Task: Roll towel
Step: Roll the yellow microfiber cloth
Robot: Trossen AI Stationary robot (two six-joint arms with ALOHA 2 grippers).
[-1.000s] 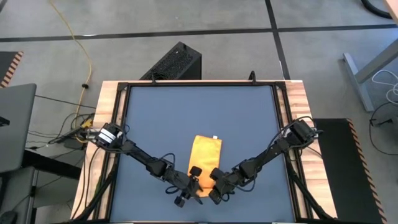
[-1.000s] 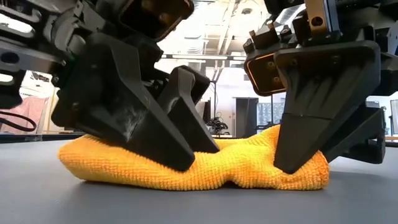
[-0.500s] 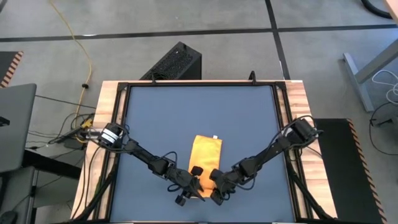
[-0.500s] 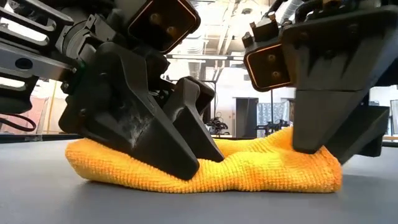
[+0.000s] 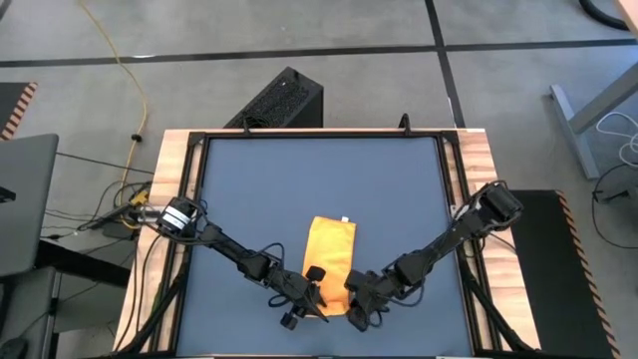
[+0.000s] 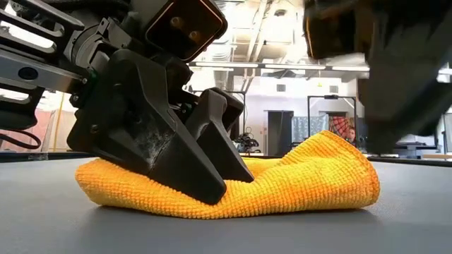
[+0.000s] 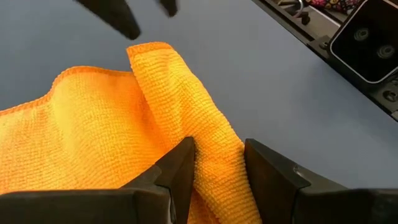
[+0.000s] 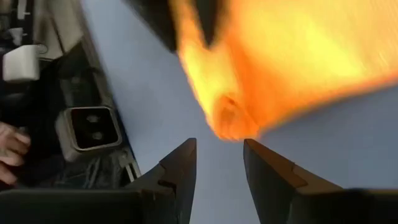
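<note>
The left gripper point(image 7: 217, 165) pinches the towel point(image 5: 331, 249) fold. The right gripper point(image 8: 217, 158), open and empty, should regrip the near edge evenly before rolling.

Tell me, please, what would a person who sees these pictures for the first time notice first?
The bright yellow towel lies folded on the dark blue table, near its front edge. The left gripper pinches the towel's near end between its jaws. The right gripper hangs just off the towel's corner with open jaws and nothing between them.
</note>
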